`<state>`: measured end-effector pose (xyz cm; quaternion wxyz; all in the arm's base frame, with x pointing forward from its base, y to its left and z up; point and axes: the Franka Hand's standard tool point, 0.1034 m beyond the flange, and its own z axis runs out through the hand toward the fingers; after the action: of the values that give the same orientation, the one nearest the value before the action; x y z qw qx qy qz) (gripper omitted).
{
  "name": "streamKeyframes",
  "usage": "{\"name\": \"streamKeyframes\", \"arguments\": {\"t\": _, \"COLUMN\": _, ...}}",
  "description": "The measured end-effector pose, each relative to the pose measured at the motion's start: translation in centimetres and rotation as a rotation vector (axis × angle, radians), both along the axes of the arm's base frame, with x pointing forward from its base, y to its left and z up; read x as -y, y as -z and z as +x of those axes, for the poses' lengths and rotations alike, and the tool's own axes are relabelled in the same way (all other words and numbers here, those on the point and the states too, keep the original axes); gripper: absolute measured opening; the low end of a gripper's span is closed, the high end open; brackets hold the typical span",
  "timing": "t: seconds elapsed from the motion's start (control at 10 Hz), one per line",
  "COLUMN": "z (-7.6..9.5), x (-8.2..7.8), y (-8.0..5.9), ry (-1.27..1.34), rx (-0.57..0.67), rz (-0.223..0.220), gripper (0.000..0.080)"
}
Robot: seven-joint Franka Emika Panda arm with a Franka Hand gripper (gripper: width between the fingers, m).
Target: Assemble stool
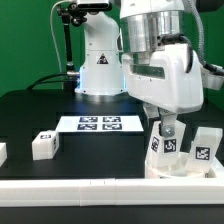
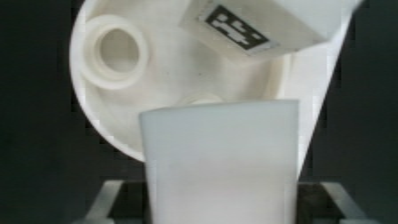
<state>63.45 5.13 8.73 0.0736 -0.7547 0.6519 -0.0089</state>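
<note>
Smooth white plastic seat disc [image 2: 111, 105]

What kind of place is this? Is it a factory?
Probably a robot research lab, not a factory. A white robot arm stands on a black table, a marker board printed with square tags lies flat on it, and small tagged stool pieces, like this leg block, sit loose nearby.

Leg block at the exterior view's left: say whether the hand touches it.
No, the leg block lies alone, well apart from the hand.
</note>
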Motion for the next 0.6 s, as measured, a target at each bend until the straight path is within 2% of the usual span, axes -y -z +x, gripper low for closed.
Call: {"name": "streamKeyframes", "arguments": {"t": 0.6, "z": 0.08, "x": -0.57, "y": -0.04, "ry": 0.424, "rx": -0.039, "rz": 0.07, "gripper": 0.034}}
